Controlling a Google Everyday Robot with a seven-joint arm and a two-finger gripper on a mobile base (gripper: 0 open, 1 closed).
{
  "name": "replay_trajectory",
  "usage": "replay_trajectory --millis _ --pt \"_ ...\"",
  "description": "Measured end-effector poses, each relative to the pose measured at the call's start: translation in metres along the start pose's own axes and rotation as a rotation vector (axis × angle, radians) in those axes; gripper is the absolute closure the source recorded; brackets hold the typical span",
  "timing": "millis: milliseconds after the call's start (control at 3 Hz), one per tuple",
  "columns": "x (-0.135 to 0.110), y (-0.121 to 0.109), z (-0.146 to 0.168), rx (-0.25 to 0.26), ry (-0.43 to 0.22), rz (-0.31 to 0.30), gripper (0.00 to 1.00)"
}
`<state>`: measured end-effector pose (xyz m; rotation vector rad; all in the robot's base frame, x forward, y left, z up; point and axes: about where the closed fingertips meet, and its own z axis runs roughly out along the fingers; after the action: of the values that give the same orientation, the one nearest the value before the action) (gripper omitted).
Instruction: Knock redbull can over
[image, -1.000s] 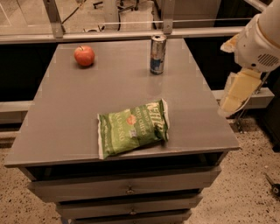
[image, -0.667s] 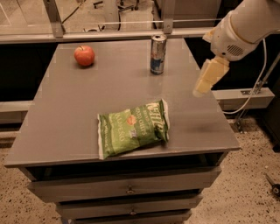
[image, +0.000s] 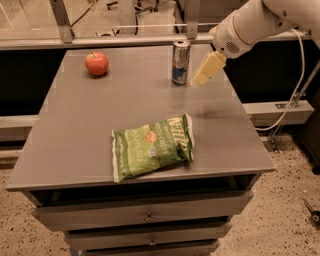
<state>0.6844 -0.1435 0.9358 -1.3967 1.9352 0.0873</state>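
Grey counter (image: 85, 115), seen from its near side and slightly above. Drawer fronts (image: 145, 216) stacked under the near edge, each with a small metal pull.

Redbull can (image: 180, 62): upright on the far part of the counter, right of centre, silver lid up, blue and silver body. Standing, not tipped.

Gripper (image: 200, 77): hangs just right of the can, tip slanting down and to the left toward the can's lower half. A narrow gap shows between tip and can; no contact seen. The gripper reads as one pale cream wedge from this angle. Cannot tell whether it is spread or pressed together. It carries nothing.

Arm (image: 250, 22): white, rounded, coming in from the upper right corner and ending at the gripper's wrist above the counter's far right edge.

Apple (image: 97, 63): red, far left of the counter, well apart from the can.

Chip bag (image: 152, 146): green, lying flat near the near edge, centre, tilted with its right end farther away. Well apart from both can and apple.

White cable (image: 296, 85) runs down to the right of the counter. Speckled floor (image: 295, 210) below.
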Motion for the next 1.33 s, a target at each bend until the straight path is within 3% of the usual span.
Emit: replay_trajectory --millis 333,667,1000,1333 --pt "-0.003 -0.013 0.02 0.005 -0.076 0.049 0.0" --pt "-0.007 -0.009 0.037 -0.022 -0.175 0.093 0.0" --pt "-0.021 0.0 0.049 -0.072 -0.291 0.128 0.0" --pt "-0.05 0.021 0.062 -0.165 -0.435 0.158 0.0"
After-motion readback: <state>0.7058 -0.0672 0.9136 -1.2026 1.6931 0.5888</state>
